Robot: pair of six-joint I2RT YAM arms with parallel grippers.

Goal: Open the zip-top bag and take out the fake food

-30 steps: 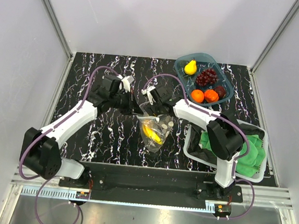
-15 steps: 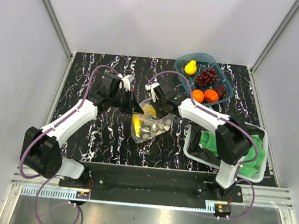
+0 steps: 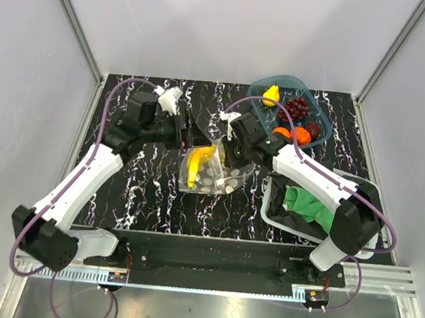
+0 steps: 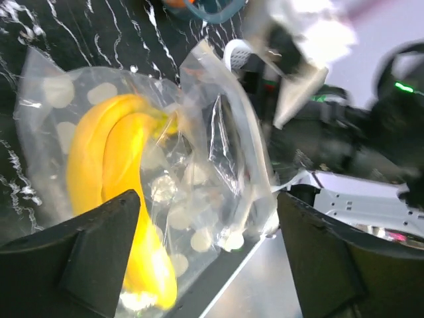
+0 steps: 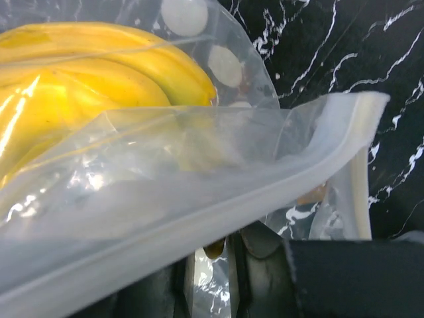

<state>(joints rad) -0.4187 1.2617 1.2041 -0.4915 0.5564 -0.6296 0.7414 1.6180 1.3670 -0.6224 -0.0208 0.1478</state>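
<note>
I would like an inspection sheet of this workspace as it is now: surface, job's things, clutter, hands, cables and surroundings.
Surface: black table with white veining.
Job's things: zip-top bag at mid-table with a yellow banana bunch inside; its mouth looks parted. A pear, grapes and orange fruits lie in the blue tub at the far right.
Clutter: grey basket with a green cloth, near right.
Hands: left hand open beside the bag; right hand shut on the bag's edge.
Cables: purple cables loop along both arms.
Surroundings: grey walls with metal posts; nothing else seen.
</note>
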